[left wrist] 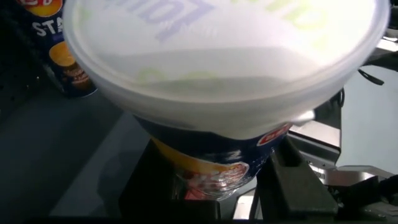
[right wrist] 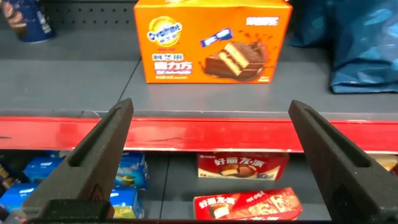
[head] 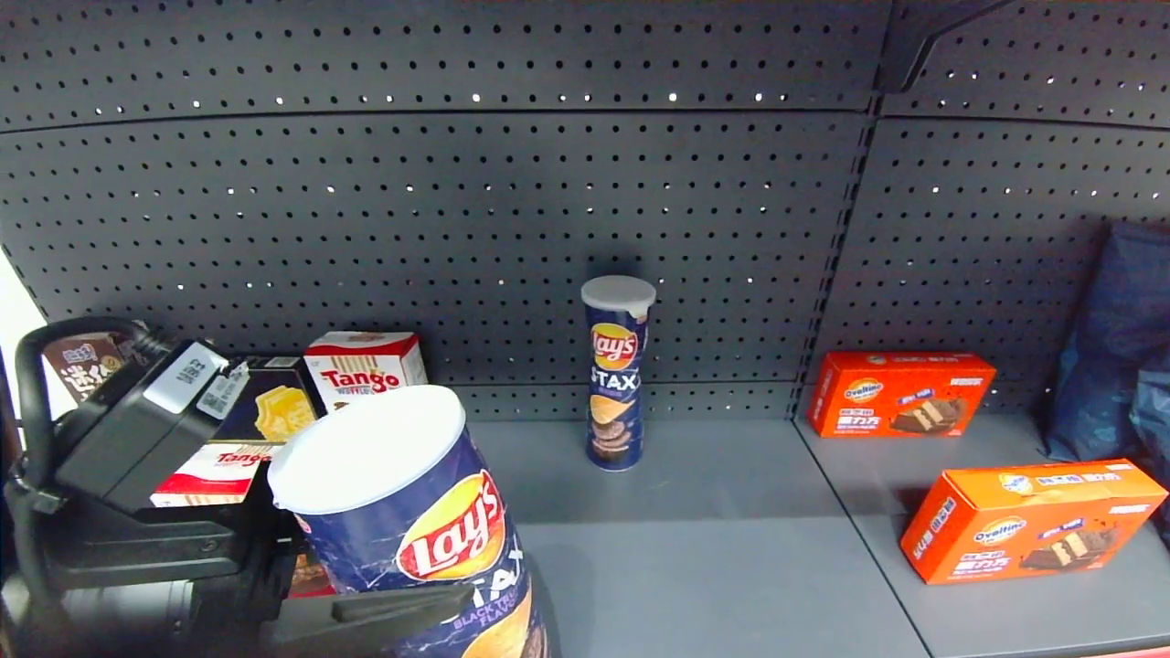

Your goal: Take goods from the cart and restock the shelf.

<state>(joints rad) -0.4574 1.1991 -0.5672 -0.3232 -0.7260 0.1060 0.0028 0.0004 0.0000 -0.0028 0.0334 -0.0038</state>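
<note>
Ideally, the chips can (head: 402, 512), clamped in the left gripper (left wrist: 214, 186), should be set upright beside the standing can (head: 617, 375) at the back edge of the shelf (head: 713, 548); the right gripper (right wrist: 211, 162) gapes wide, empty.

- Held chip can (head: 402, 512): the head view's lower edge cuts off its base, and 1 finger (head: 384, 608) of the left gripper (left wrist: 214, 186) hides a strip of its side.
- Lid (left wrist: 224, 56): blurred in the left wrist view, its far rim cut off.
- Red-and-white box (head: 215, 466): partly behind the left arm.
- Blue bags (head: 1120, 338): cut off at the right edge.
- Standing chip can (right wrist: 25, 18): cut off above its base in the right wrist view.
</note>
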